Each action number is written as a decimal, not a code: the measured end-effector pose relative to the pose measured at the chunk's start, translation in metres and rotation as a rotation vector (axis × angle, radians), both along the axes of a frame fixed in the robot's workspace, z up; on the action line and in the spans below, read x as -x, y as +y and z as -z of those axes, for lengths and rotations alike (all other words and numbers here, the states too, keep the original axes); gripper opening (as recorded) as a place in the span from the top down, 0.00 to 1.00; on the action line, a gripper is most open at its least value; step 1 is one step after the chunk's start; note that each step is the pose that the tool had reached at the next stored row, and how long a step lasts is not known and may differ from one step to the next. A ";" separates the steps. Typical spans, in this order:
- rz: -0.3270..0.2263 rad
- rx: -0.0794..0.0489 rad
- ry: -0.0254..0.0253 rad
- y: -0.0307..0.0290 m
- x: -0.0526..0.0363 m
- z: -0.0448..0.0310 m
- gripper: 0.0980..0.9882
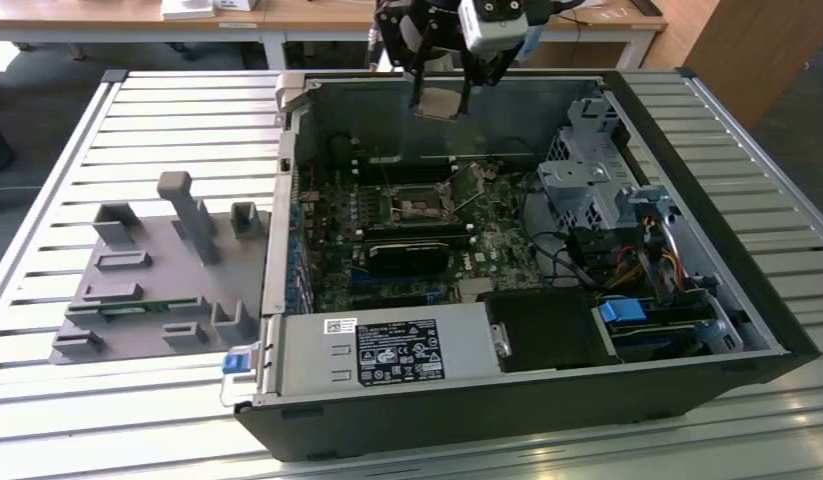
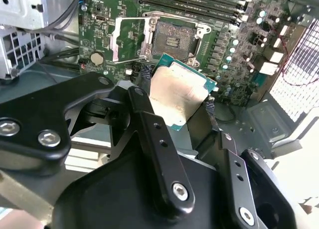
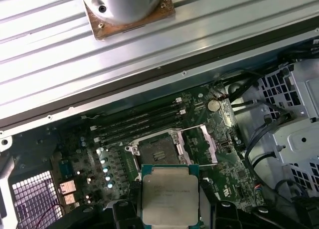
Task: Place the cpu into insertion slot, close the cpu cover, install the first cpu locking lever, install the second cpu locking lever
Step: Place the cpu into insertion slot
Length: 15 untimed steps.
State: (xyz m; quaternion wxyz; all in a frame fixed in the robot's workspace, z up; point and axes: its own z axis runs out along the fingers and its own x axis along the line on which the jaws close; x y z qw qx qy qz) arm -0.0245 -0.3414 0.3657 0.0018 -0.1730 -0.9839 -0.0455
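In grip of black two-finger gripper: small flat square cpu, dull grey-silver metal top, clamped by two opposite edges.
Held high over open dark computer case, well apart from the board, tilted in the second wrist view. Beyond and below, along the fingers' reach: square insertion slot, dark centre, silvery rim, uncovered, set in green circuit board. Just beside the slot: thin silvery windowed cpu cover, swung open. Judged unseated as yet. Locking levers hard to tell from the frame; chip's underside hidden; fingertips cut off in first wrist view.
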 end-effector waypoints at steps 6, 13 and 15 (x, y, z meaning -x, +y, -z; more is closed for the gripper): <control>0.056 0.000 0.0000 0.0000 0.0000 0.0005 0.50; 0.123 0.000 0.0000 0.0000 0.0000 0.0010 0.50; 0.142 0.000 -0.0001 0.0000 0.0000 0.0012 0.50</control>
